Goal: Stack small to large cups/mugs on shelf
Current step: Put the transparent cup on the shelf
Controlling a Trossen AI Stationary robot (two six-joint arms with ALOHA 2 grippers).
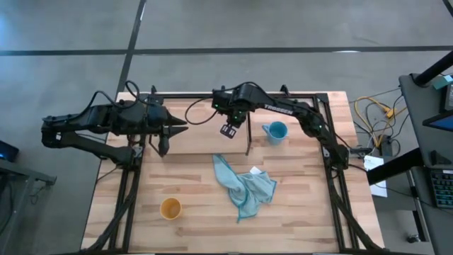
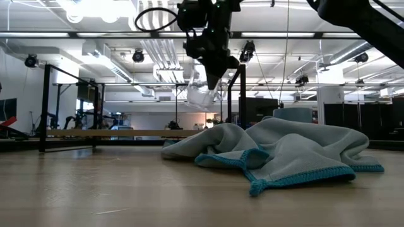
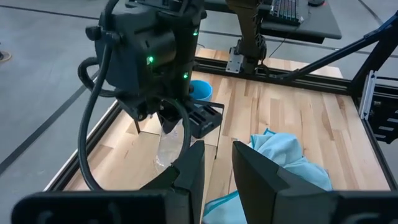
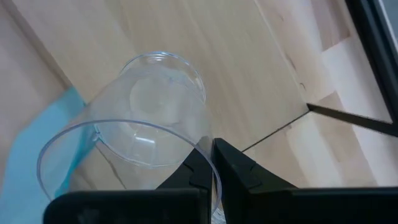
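Note:
The small clear glass cup (image 4: 149, 130) hangs tilted under my right gripper (image 4: 213, 155), which is shut on it above the low light-wood shelf (image 1: 198, 140), left of the shelf's black upright rod (image 1: 248, 139). The low view shows the glass cup (image 2: 202, 94) clear of the shelf board (image 2: 113, 133). The light blue mug (image 1: 276, 131) stands on the tabletop right of the rod. The yellow-orange cup (image 1: 170, 208) stands near the table's front left. My left gripper (image 3: 217, 162) waits open at the shelf's left end (image 1: 177, 129), with nothing between its fingers. My right gripper pinches the glass cup's wall at the rim (image 4: 210, 186), one finger inside the cup and one outside. The fingers come from above, pointing steeply down. The cup hangs tilted below them, its mouth toward the gripper, lifted clear of the shelf.
A crumpled light blue cloth (image 1: 244, 185) lies on the tabletop in front of the shelf, near the middle. A black metal frame (image 1: 322, 99) runs around the table. Bare wood lies between the yellow-orange cup and the cloth.

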